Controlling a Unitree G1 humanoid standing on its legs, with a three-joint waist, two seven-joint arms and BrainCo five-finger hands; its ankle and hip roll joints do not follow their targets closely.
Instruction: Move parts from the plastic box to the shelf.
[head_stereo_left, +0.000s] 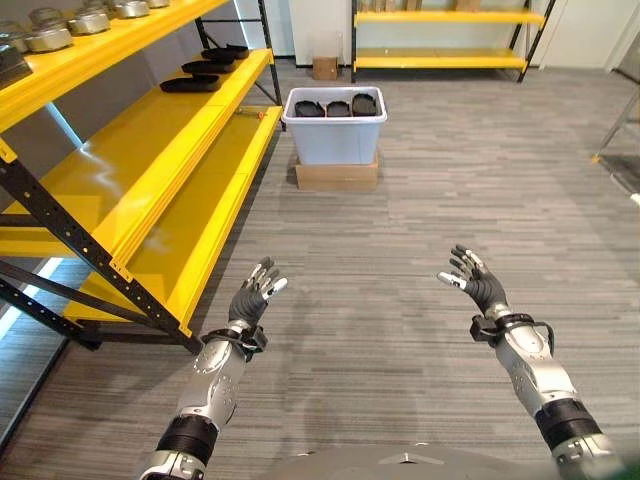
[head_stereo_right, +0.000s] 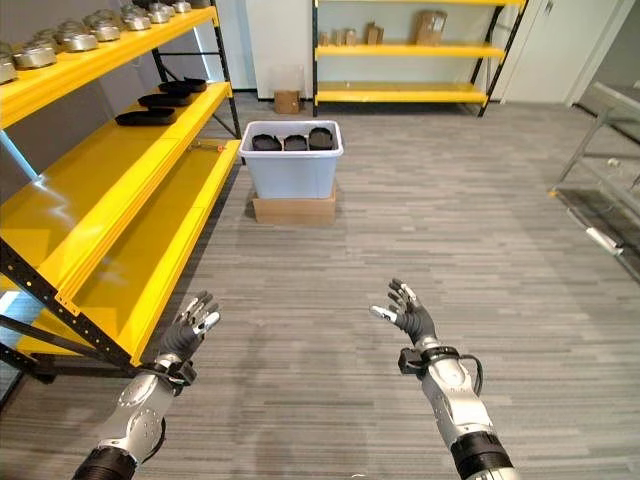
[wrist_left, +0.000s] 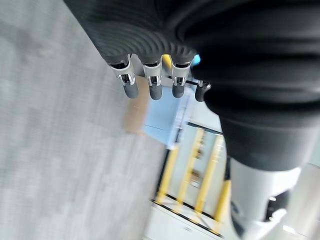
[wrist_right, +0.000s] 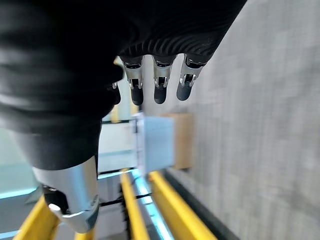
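Your left hand (head_stereo_left: 252, 298) and right hand (head_stereo_left: 477, 281) hang open, empty, near you; plastic box (head_stereo_left: 335, 138) with dark parts (head_stereo_left: 338, 107) sits far on cardboard (head_stereo_left: 337, 174), yellow shelf (head_stereo_left: 150, 190) left

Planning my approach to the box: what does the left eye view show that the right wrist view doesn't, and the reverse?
Left eye view alone: three black parts inside the plastic box, more black pieces on the shelf's middle level, and the open left hand. Right wrist view alone: the right hand from close, fingers straight, holding nothing. Shared: that box on its cardboard base, and the yellow shelf.
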